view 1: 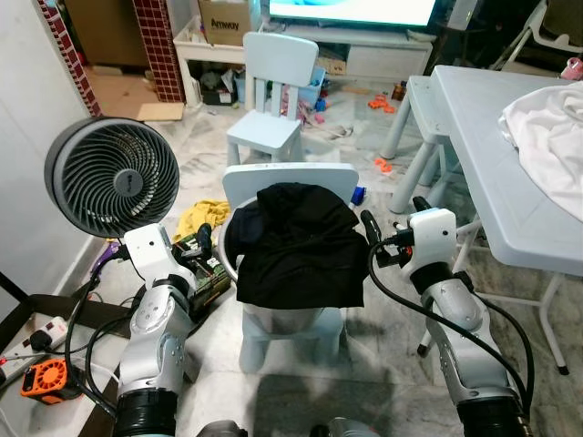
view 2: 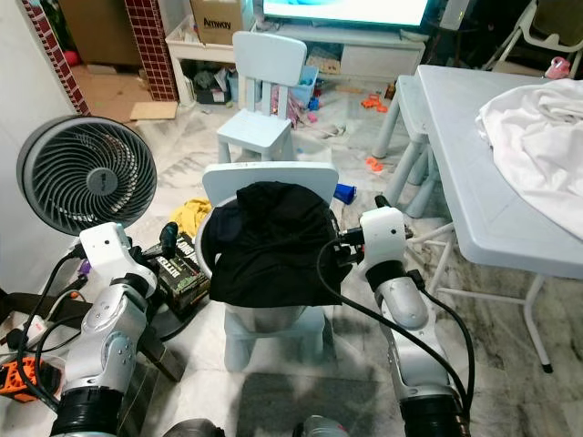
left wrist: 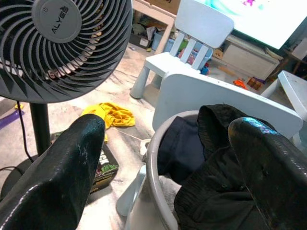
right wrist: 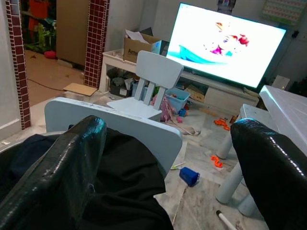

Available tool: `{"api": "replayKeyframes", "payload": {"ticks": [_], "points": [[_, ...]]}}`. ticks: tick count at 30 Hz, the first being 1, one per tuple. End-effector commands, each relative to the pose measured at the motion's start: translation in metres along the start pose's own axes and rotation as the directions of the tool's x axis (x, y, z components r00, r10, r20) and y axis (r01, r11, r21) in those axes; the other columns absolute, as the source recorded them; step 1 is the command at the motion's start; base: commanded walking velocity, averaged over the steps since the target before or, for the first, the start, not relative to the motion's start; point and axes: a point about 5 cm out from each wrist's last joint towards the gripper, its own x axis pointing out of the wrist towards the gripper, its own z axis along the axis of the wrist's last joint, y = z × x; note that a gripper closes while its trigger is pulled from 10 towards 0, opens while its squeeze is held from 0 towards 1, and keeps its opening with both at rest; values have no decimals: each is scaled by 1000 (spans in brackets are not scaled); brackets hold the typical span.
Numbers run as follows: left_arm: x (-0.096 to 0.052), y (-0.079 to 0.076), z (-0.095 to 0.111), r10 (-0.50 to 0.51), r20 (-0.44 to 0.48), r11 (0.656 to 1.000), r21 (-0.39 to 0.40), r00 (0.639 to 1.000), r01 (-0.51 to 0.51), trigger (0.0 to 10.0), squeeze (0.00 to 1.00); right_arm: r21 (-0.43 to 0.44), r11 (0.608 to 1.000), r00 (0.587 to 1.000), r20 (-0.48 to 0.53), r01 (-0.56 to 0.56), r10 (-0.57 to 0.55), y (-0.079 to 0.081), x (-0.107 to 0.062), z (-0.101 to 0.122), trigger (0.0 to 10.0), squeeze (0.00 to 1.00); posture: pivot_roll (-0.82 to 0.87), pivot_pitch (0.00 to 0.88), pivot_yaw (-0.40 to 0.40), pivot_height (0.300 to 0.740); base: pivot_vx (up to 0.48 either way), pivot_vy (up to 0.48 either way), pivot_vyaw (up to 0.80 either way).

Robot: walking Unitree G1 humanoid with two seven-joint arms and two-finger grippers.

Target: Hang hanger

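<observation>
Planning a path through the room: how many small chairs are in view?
2. One chair stands farther off before the TV stand; the nearer chair holds a basin with black clothes, between both pincers. More may be hidden.

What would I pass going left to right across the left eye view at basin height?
Fan → left gripper → black garment piled in the basin → right gripper → table.

Silver jointed arms, looping black cables, glossy black-fingered left hand (left wrist: 163, 177).

The basin (view 1: 239, 273) is mostly covered by the black garment (view 1: 293, 246). The white cloth (view 1: 549, 137) is cut off at the right edge. No hanger can be made out.
</observation>
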Motion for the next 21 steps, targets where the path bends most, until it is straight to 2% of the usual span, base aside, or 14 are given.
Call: {"api": "replayKeyframes", "payload": {"ticks": [1,14,21], "points": [[2,-5,-2,-13,-12,1000,-1,1000,13,10000,0,-13,1000,1000,2,12,-12,-5,-1,0,10000,0,-7,0,-10,740,0,-368,0],[-1,-5,-5,-12,-20,1000,-14,1000,12,10000,0,-22,1000,1000,1,-3,3,-2,0,0,10000,0,-8,0,-13,740,0,-359,0],[-1,-2,-4,7,-16,1000,-6,1000,-7,10000,0,-28,1000,1000,-2,-13,13,-1,0,-1,10000,0,-6,0,-15,740,0,-257,0]]}}
